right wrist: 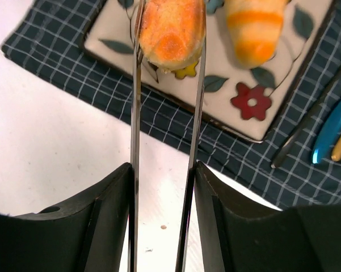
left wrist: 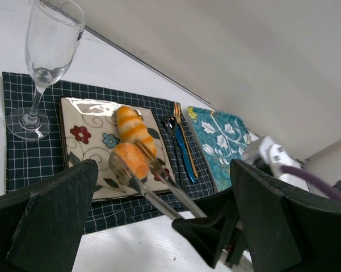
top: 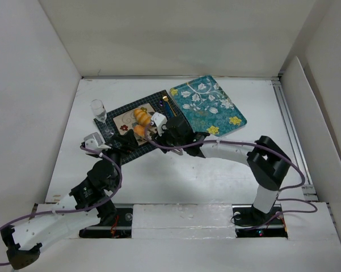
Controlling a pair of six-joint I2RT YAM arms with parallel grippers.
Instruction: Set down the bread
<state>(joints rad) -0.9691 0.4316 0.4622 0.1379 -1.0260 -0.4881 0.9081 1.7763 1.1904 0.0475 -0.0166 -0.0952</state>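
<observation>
A: Steel tongs (right wrist: 133, 113) first. The right gripper (right wrist: 163, 167) is clamped on both arms, w/ the tips pinching the bread (right wrist: 171, 28). Close by, the left gripper (left wrist: 164, 175) hangs w/ fingers spread wide, holding nothing.

B: Where's the bread exactly?

A: Past the near edge of the checked mat (right wrist: 57, 62), over the near part of the plate (right wrist: 227, 116). Can't tell if it's touching down.

B: So how to finish well?

A: IMO lower till it rests on the plate, then ease the squeeze slowly so the arms spring apart & nothing rolls. Set it beside the striped bread (right wrist: 255, 31), not on top. That one lies just behind, approx. mid-plate.

B: Hazards further back?

A: The cutlery (left wrist: 181, 144) lies just right of the plate, the glass (left wrist: 45, 51) stands at the mat's far left corner, and the teal tray (left wrist: 221, 133) is beyond. Pull the tongs straight back twd the base, no sideways swing.
</observation>
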